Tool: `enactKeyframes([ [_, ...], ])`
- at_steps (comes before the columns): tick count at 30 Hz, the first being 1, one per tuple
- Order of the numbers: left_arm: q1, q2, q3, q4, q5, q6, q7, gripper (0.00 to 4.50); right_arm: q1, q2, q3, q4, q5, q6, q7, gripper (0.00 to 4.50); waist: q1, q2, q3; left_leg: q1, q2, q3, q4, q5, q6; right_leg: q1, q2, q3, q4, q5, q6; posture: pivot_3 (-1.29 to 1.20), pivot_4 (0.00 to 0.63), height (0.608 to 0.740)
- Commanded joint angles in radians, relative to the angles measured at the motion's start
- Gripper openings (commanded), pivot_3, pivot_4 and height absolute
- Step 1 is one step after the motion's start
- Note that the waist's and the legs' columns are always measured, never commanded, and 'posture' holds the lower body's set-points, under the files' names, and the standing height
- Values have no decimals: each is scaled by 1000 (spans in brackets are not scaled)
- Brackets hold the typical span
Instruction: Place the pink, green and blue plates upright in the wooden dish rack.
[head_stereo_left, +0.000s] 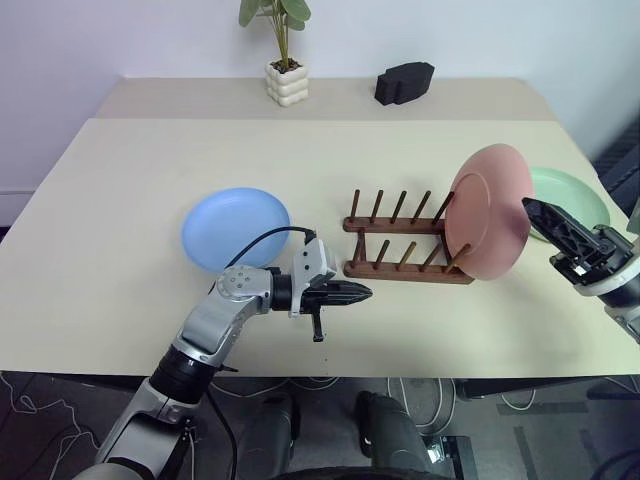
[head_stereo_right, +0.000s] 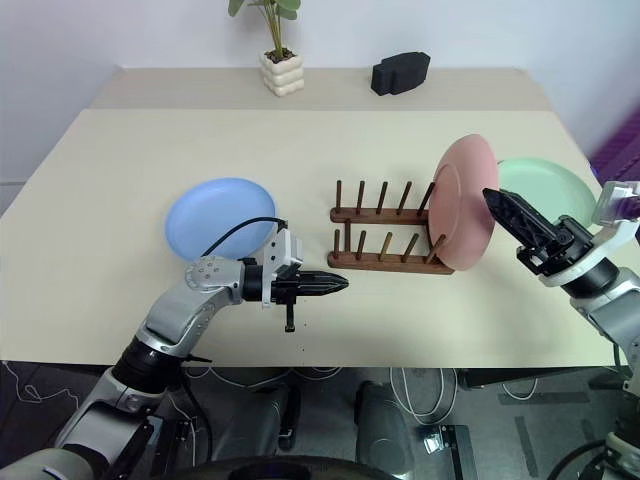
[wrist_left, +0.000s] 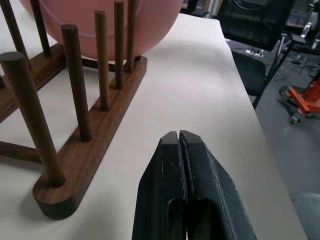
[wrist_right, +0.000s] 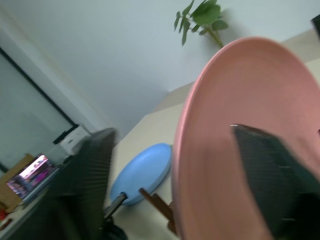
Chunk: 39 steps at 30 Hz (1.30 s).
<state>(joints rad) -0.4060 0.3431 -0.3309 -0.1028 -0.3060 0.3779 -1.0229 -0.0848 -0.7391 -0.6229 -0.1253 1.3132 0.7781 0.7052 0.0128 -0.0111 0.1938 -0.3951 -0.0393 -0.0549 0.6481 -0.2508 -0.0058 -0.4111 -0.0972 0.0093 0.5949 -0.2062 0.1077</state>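
Pink plate (head_stereo_left: 488, 212) is standing upright in rack (head_stereo_left: 405, 240) end slot. Right gripper (head_stereo_right: 522, 228) is standing apart, beside it, holding nothing; left gripper (head_stereo_left: 345, 294) is pressed together. Blue plate (head_stereo_left: 234, 227) and green plate (head_stereo_right: 545, 186) are lying flat on table. Plates prob. light, stiff, smooth; pinching rim edge is looking best.

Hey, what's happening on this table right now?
A two-armed robot is loading plates into a wooden rack. The pink plate stands upright at the rack's right end, and the open right gripper straddles its rim. The left gripper hovers shut near the rack's front. The blue plate and green plate lie flat on the table.
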Motion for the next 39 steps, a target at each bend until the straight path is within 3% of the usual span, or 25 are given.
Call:
enactKeyframes([
  [1,-2,2,20,-41,-16,-17,2,0,-33,-4,-53,-13,-109,-125,-3,4403,0,0,0,0,0,0,0,0,0,0,0,0,0,0,0,0,150,736],
  [9,6,8,26,-53,-20,-9,11,0,34,-75,-209,15,-343,-294,-45,4403,1,0,0,-1,0,0,0,0,0,0,0,0,0,0,0,0,150,736],
  [14,1,5,26,-47,-19,-13,14,0,108,-150,-65,166,-681,-445,-48,4403,-3,1,0,1,0,1,0,0,0,0,0,0,0,0,0,0,150,736],
  [18,-6,-1,20,-40,-15,-20,12,0,34,-182,109,349,-913,-606,-54,4403,-17,3,-1,2,0,4,-1,0,0,0,0,2,1,0,0,0,150,736],
  [29,11,16,36,-67,-16,-7,35,0,-393,-205,492,1006,-1340,-974,-91,4403,-28,3,-1,3,0,9,-1,0,0,0,0,3,1,0,0,0,150,736],
  [34,17,30,44,-86,-22,0,38,0,-530,-181,573,1209,-1424,-1072,-119,4403,-28,2,0,3,0,9,-1,0,0,1,0,4,1,0,0,0,150,736],
  [37,28,35,49,-100,-23,8,44,0,-576,-170,600,1281,-1454,-1093,-131,3570,-27,2,0,4,-1,9,0,0,0,2,0,4,1,0,0,0,150,736],
  [39,37,38,51,-111,-24,14,51,0,-586,-169,609,1304,-1463,-1107,-137,2547,-27,2,0,4,-1,9,0,0,0,2,0,4,1,0,0,0,150,736],
])
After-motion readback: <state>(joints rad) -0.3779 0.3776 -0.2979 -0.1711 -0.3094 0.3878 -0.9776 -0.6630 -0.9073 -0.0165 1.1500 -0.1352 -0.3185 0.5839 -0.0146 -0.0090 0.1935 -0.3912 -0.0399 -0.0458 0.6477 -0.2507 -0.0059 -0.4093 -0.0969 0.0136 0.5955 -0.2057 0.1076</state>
